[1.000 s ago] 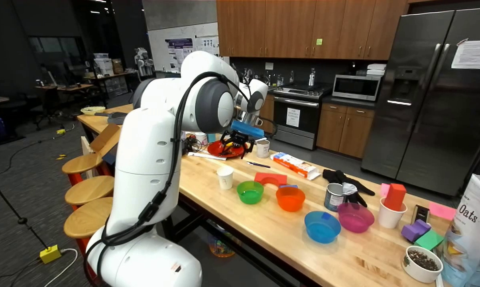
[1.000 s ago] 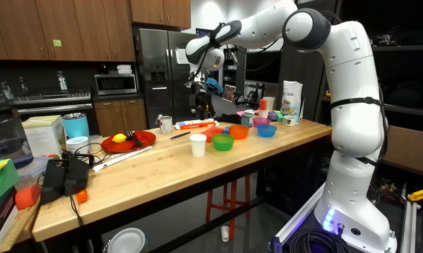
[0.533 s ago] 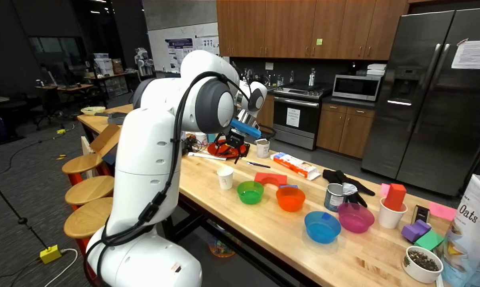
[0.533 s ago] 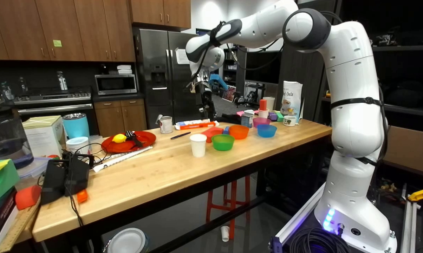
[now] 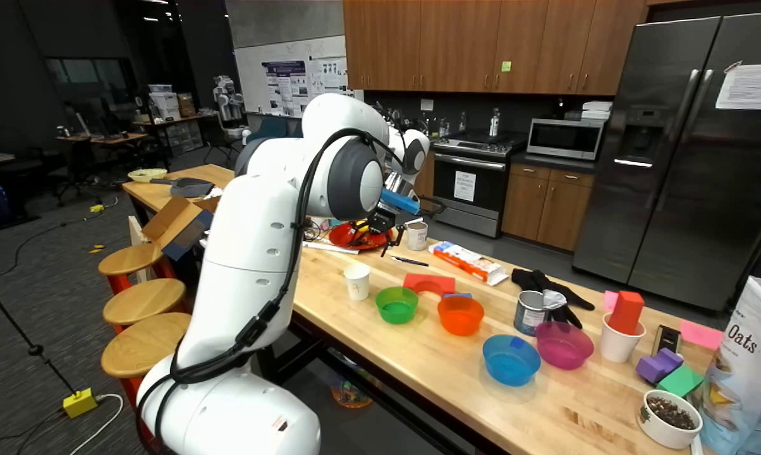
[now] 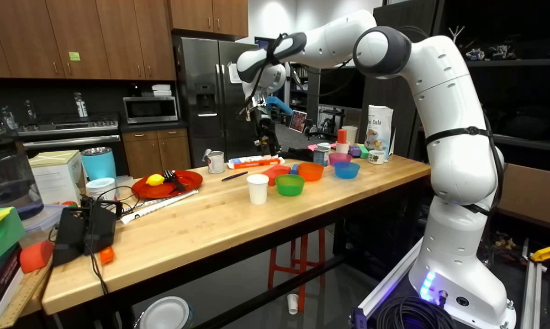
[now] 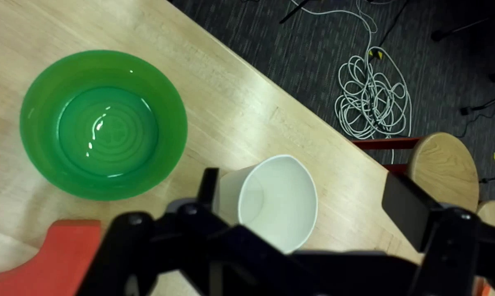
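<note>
My gripper (image 7: pixel 306 196) is open and empty, with its two black fingers wide apart in the wrist view. In both exterior views the gripper (image 5: pixel 391 242) (image 6: pixel 268 145) hangs in the air above the table, tilted. A white paper cup (image 7: pixel 278 203) shows between the fingers in the wrist view, below them and nearer the left finger. The cup stands upright on the table in both exterior views (image 5: pixel 357 282) (image 6: pixel 257 189). A green bowl (image 7: pixel 103 125) sits beside the cup; it also shows in an exterior view (image 5: pixel 397 306). A red arch block (image 7: pixel 62 259) lies near the bowl.
The wooden table (image 6: pixel 188 233) also bears an orange bowl (image 5: pixel 461 315), a blue bowl (image 5: pixel 511 360), a pink bowl (image 5: pixel 564 345), a pen (image 6: pixel 234 176), an open can (image 6: pixel 216 162), a red plate (image 6: pixel 193 179) with a lemon (image 6: pixel 155 179), and an orange-white box (image 5: pixel 468 261).
The gripper has turned and tilted, and shifted slightly to one side. The arm's elbow has lowered and moved forward. The cup and bowls have not moved.
</note>
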Available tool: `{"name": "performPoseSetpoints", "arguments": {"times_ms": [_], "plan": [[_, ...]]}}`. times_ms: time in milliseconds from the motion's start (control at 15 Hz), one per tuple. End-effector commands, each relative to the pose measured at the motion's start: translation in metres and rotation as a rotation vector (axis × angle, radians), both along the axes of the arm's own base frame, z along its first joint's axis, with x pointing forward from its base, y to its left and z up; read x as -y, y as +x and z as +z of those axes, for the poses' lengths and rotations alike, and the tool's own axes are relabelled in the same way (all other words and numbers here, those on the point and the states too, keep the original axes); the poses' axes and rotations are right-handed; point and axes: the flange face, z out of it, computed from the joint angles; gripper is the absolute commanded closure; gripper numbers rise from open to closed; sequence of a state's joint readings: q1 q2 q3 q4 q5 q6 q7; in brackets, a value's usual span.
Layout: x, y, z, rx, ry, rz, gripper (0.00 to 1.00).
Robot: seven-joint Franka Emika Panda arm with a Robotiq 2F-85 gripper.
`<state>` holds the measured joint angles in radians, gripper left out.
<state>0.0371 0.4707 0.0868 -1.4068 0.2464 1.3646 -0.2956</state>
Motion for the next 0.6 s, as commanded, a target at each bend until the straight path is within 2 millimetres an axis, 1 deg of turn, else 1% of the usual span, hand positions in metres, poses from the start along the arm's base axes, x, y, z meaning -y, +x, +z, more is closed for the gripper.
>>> {"name": "performPoseSetpoints", "arguments": {"times_ms": [0, 200, 533], "plan": [[-0.002, 0.025, -0.005, 0.001, -0.003, 0.004, 0.00], [-0.005, 0.038, -0.016, -0.008, 0.007, 0.020, 0.00], [-0.020, 0.051, -0.032, -0.029, 0.044, 0.054, 0.00]]}}
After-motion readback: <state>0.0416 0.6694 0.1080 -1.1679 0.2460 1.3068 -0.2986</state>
